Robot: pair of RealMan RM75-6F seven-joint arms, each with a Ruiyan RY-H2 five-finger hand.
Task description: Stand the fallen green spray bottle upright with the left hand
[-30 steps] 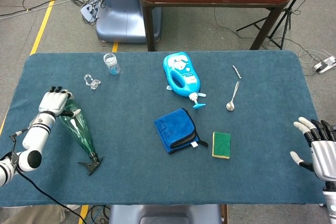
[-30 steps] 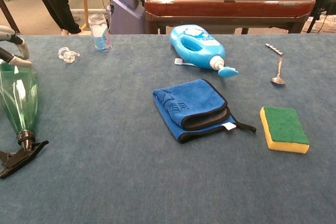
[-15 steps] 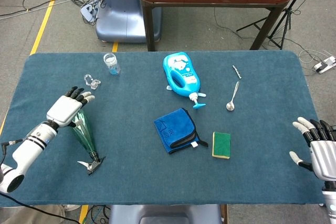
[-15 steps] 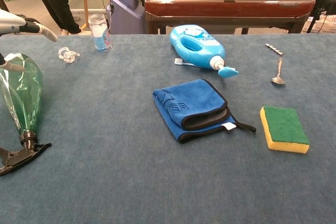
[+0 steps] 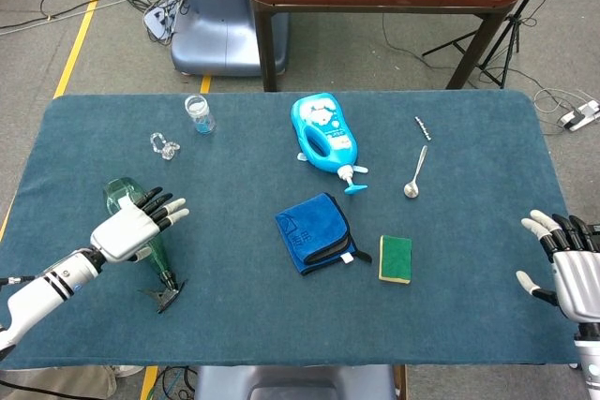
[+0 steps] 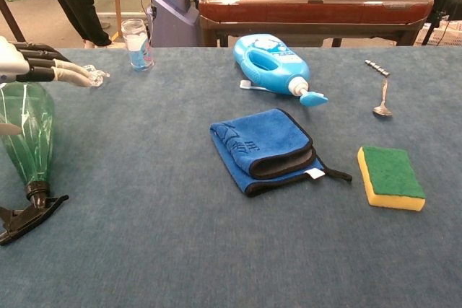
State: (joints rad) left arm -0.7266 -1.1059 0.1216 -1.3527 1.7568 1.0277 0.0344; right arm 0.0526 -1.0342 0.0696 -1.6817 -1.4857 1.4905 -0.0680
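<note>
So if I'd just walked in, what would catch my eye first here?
Probably the left robot hand, fingers spread above the fallen green spray bottle at the table's left side. Next, the bright blue bottle lying near the far edge, with the folded blue cloth and green-and-yellow sponge mid-table.

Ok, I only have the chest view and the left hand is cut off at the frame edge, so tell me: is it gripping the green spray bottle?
Observer: No. In the head view the left hand is over the middle of the lying spray bottle, fingers spread, not wrapped around it.
Operator: And the right hand? I can't see it at all.
Observer: The right hand is by the right edge of the table, fingers apart, holding nothing.
</note>
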